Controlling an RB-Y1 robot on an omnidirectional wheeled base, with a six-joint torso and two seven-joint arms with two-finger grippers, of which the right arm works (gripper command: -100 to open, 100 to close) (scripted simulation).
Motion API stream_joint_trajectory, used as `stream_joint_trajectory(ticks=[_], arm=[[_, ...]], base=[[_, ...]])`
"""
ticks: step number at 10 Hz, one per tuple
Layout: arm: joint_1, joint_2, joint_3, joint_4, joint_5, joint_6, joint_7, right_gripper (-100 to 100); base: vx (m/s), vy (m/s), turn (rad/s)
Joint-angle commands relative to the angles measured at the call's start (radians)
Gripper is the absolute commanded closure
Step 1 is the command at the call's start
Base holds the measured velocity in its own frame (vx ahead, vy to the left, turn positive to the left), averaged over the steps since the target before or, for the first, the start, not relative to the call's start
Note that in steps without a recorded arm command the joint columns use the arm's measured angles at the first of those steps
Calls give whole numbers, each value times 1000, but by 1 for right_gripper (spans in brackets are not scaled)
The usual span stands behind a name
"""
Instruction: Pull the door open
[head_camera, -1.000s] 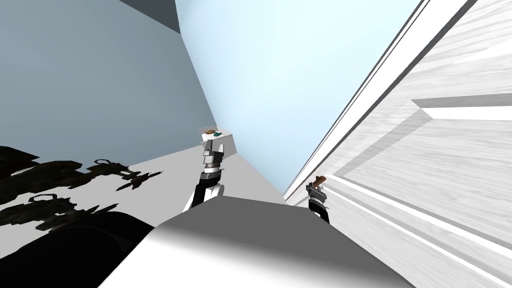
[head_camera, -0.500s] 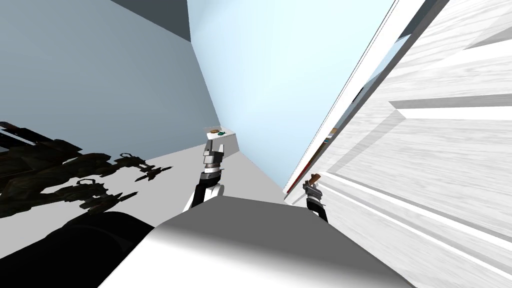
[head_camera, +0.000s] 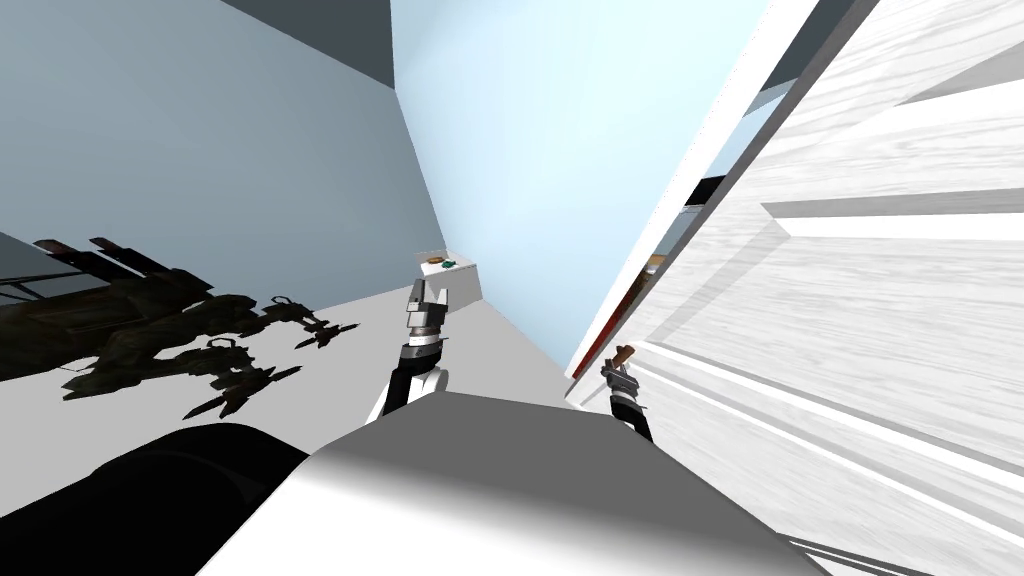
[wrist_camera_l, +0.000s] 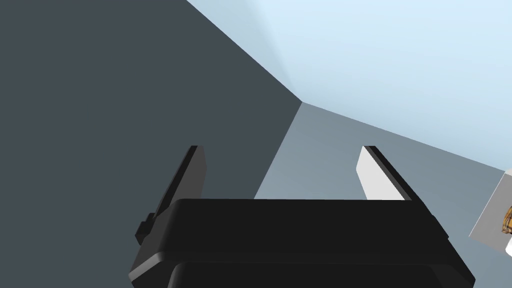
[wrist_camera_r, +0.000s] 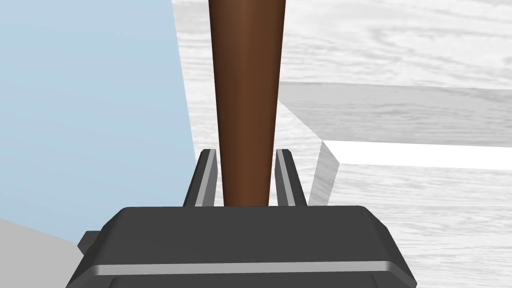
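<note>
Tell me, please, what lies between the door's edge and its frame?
An open gap: in the head view the door stands off its white frame, with small dark and orange shapes showing through. The right hand grips the brown handle.

The door (head_camera: 850, 300) is white with faint grey wood-grain streaks all over, and its panel edges are shaded grey. The handle (wrist_camera_r: 247, 100) is plain dark brown, no pattern. The right claw (wrist_camera_r: 246, 152) has dark grey fingers on a charcoal box. The left claw (wrist_camera_l: 282, 150) looks black, with one finger lit white. One wall (head_camera: 560, 150) is pale blue, the other wall (head_camera: 200, 130) a duller grey-blue. The floor (head_camera: 500, 340) is flat light grey. The tangled shape (head_camera: 150, 345) is dark olive-black.
</note>
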Motion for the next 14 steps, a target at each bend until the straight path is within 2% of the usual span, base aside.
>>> stream_joint_trajectory(ticks=[1,4,5,6,8,11,12,13,14], arm=[[16,-6,17,-22,9,6,-8,100],[25,-17,53,-38,30,4,-31,100],[23,-14,46,-36,26,3,-26,100],[31,-20,70,-45,39,0,-41,100],[39,-31,92,-55,51,-5,-56,100],[57,-55,143,-78,77,-17,-91,100],[62,-60,154,-84,84,-19,-99,100],[58,-59,145,-80,79,-15,-92,100],[71,-69,167,-83,90,-26,-110,100]], base=[[-208,-8,61],[-226,7,47],[-108,-8,32],[-132,0,60],[-234,-40,66],[-284,-6,66],[-244,37,25],[-114,16,-1],[-144,-25,56]])
